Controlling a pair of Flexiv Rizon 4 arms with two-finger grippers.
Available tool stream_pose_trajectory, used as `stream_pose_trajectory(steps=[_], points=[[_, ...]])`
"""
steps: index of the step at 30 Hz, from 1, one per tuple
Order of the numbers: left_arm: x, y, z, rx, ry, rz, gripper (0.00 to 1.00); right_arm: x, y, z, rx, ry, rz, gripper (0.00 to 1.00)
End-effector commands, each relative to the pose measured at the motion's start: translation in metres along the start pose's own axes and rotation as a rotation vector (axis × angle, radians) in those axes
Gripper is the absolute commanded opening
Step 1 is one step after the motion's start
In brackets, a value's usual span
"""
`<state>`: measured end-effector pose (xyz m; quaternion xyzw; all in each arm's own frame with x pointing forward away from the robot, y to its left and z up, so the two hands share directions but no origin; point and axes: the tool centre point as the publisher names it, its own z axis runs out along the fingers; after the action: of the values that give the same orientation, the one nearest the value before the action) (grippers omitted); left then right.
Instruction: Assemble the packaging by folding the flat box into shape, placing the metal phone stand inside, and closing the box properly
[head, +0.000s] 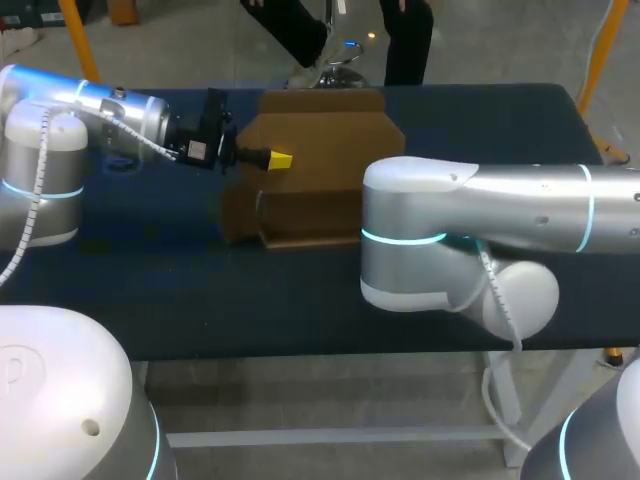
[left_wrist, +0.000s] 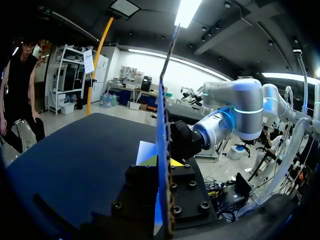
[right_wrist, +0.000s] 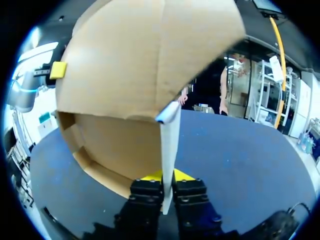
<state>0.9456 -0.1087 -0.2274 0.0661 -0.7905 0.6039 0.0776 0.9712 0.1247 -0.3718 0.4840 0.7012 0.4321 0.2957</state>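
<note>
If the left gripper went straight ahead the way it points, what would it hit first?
The left gripper is shut on the box flap, which runs on ahead of it. Past that, the right arm looks nearly dead ahead, though depth is unclear.

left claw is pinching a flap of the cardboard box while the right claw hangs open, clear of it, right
No, the right claw is not open and clear: the right wrist view shows it shut on a flap of the cardboard box too. The left claw does pinch a flap.
</note>
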Motion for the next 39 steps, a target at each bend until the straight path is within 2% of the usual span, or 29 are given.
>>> stream_pose_trajectory(steps=[1, 5, 6, 8, 9, 10, 11, 18, 32, 39], points=[[-0.001, 0.002, 0.003, -0.003, 0.004, 0.000, 0.00, 0.012, 0.004, 0.002, 0.007, -0.235, -0.001, 0.00], [-0.001, 0.002, 0.003, -0.003, 0.004, 0.000, 0.02, 0.013, 0.003, 0.000, 0.007, -0.235, -0.004, 0.00], [-0.001, 0.002, 0.003, -0.003, 0.004, 0.000, 0.12, 0.013, 0.003, 0.000, 0.008, -0.234, -0.005, 0.00], [-0.001, 0.002, 0.003, -0.003, 0.004, 0.000, 0.40, 0.014, 0.002, -0.001, 0.007, -0.232, -0.006, 0.00], [0.000, 0.001, 0.003, -0.009, 0.000, 0.005, 0.49, 0.014, 0.002, -0.001, 0.007, -0.231, -0.006, 0.00], [0.003, -0.001, 0.003, -0.018, -0.001, 0.017, 0.89, 0.014, 0.002, -0.002, 0.006, -0.229, -0.006, 0.00], [0.003, -0.002, 0.003, -0.027, -0.005, 0.025, 1.00, 0.013, 0.002, -0.003, 0.005, -0.227, -0.005, 0.00], [0.012, -0.007, -0.010, -0.051, -0.041, 0.067, 1.00, 0.013, 0.002, -0.009, -0.009, -0.182, -0.001, 0.00], [0.037, -0.030, -0.053, -0.086, -0.175, 0.172, 1.00, 0.004, 0.004, -0.023, -0.028, 0.006, 0.029, 0.00], [0.049, -0.032, -0.065, -0.123, -0.235, 0.191, 1.00, -0.003, 0.007, -0.029, -0.012, 0.077, 0.035, 0.00]])
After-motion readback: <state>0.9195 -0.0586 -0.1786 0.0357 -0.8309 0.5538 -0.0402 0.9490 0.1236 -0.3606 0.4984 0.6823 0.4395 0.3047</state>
